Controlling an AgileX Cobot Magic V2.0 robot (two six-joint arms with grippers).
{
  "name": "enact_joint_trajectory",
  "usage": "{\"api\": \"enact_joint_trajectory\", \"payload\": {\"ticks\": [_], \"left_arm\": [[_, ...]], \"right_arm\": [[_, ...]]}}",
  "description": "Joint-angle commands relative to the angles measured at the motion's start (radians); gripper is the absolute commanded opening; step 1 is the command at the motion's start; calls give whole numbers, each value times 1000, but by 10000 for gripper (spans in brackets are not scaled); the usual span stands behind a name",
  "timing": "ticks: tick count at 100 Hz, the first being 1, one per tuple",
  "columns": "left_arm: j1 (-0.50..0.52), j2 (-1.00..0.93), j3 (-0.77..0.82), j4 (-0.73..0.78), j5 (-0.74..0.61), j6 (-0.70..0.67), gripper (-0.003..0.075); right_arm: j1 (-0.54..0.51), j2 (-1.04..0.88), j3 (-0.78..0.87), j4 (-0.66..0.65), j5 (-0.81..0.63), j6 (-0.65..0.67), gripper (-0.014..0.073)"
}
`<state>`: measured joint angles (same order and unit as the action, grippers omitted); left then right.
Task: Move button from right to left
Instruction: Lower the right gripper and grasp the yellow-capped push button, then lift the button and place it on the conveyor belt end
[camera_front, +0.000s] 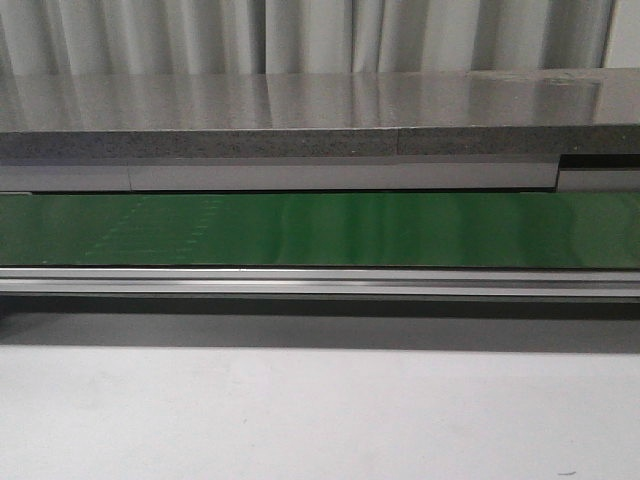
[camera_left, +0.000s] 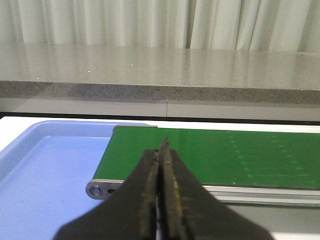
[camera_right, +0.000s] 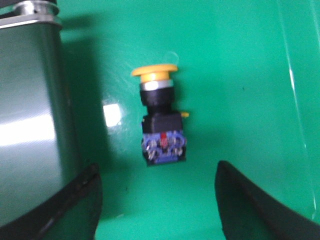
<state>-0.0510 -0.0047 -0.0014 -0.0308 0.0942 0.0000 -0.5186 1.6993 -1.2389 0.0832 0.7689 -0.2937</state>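
No brand, label or other writing can be read on anything in these views. The small push-button with a round yellow head, a silver collar, a black boxy body and a blue terminal end (camera_right: 161, 118) lies on its side on a glossy green surface (camera_right: 240, 75), shown only in the right wrist view. Its long axis runs from the yellow head through the black body to the blue end with its metal screw terminals, and that terminal end points toward the black right gripper (camera_right: 159, 200), the head away from it. The right gripper's two fingers stand wide apart and hold nothing; the button lies just beyond the gap between them, touching neither. A dark, shiny metal-capped block (camera_right: 30, 110) stands beside the button on the same green surface. In the left wrist view the black left gripper (camera_left: 162, 150) has its fingers pressed together with nothing between them, above the end of a green conveyor belt (camera_left: 210, 155) that overlaps a light blue plastic tray (camera_left: 45, 170). The front view shows the green belt (camera_front: 320, 230) running across behind a pale table (camera_front: 320, 420), under a grey speckled stone counter (camera_front: 300, 110), with neither arm nor the button in sight.
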Motion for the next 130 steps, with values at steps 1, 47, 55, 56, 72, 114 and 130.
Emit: {"api": "enact_joint_trajectory", "payload": {"ticks": [1, 47, 55, 56, 72, 114, 130], "left_arm": [[1, -33, 45, 0, -79, -9, -20], [1, -33, 45, 0, -79, -9, -20], [1, -33, 45, 0, -79, -9, -20], [1, -33, 45, 0, -79, -9, -20], [1, -33, 45, 0, -79, -9, -20], [1, -33, 45, 0, -79, -9, -20], [1, -33, 45, 0, -79, -9, -20]], "right_arm": [[-8, 16, -63, 7, -26, -64, 486], [-8, 236, -190, -39, -34, -116, 486], [-8, 261, -194, -39, -34, -116, 486], [-8, 266, -196, -39, -33, -116, 486], [-8, 301, -202, -39, -15, -116, 370], [-8, 235, -269, 17, 80, -100, 217], [-8, 140, -287, 47, 152, -100, 217]]}}
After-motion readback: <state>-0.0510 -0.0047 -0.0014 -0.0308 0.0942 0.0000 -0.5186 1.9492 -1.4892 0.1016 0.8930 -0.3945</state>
